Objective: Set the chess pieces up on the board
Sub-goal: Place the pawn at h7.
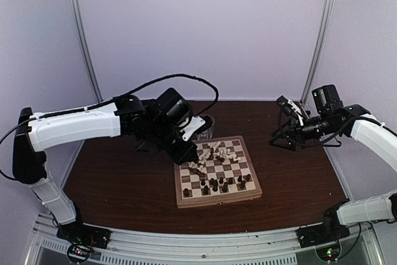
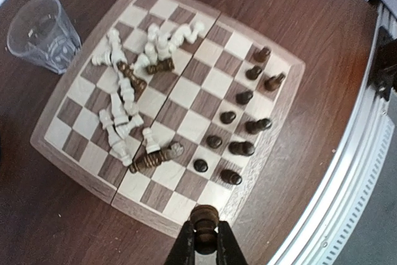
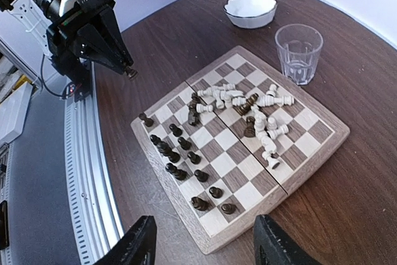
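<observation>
Dark brown worktop carries the board at centre. In the left wrist view, cream pieces lie toppled at all angles on its upper-left half and dark pieces stand mostly upright toward the right. At bottom centre the left gripper is clenched on one dark piece, base pointing up the frame past the fingertips, while the right gripper is released, holding nothing.

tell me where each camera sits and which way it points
top external: above and behind the robot, looking down on the board; left arm and right arm show.
left wrist: on the left arm, looking down at the board; left claw at the bottom edge, shut on a dark piece.
right wrist: on the right arm, looking down across the board; right claw open at the bottom edge.
shared: both wrist views show the glass.
</observation>
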Available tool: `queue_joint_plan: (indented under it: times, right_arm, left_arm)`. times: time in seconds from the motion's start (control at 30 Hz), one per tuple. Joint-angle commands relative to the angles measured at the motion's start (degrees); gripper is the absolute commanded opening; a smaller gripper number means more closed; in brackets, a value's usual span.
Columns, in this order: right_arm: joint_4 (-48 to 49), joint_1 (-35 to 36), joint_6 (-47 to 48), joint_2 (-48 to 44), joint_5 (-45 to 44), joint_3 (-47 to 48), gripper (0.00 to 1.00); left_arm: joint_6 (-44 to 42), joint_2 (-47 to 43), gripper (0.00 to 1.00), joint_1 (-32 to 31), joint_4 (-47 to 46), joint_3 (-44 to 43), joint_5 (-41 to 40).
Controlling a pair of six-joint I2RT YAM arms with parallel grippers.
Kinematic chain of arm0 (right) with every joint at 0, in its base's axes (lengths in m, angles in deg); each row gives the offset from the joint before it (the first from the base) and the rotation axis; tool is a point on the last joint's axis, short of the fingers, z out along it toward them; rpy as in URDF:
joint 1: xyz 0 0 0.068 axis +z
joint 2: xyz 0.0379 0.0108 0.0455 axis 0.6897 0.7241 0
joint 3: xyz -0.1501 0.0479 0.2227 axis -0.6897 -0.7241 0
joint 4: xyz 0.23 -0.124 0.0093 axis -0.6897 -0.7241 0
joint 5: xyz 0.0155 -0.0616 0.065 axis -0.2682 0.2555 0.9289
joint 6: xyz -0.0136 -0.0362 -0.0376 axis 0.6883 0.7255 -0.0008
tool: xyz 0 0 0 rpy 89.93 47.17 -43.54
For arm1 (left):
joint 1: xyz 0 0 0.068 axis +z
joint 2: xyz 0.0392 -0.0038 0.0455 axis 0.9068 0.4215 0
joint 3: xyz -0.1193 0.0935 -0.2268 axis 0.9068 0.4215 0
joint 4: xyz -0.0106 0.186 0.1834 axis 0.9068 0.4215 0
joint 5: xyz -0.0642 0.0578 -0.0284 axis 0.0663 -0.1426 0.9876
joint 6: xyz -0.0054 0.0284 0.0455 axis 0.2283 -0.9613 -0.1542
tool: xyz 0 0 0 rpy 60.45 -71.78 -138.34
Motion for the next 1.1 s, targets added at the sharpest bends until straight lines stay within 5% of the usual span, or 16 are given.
queue_joint_plan:
  times: [0.0, 0.47, 1.07]
  right_arm:
    - [3.09, -1.35, 2.19, -1.48, -2.84, -0.96, 0.56]
    - [3.73, -1.62, 3.6, -1.94, -3.14, -2.87, 0.57]
    - [3.53, -1.58, 4.05, -2.0, -2.99, -3.06, 0.57]
  left_arm:
    - [-1.26, 4.49, 0.03, 0.13, 5.79, 0.3, -2.56]
    - [-1.87, 14.96, 0.04, 0.06, 7.34, -1.02, -1.72]
    - [-1.01, 17.51, 0.05, 1.11, 7.38, 0.43, -0.43]
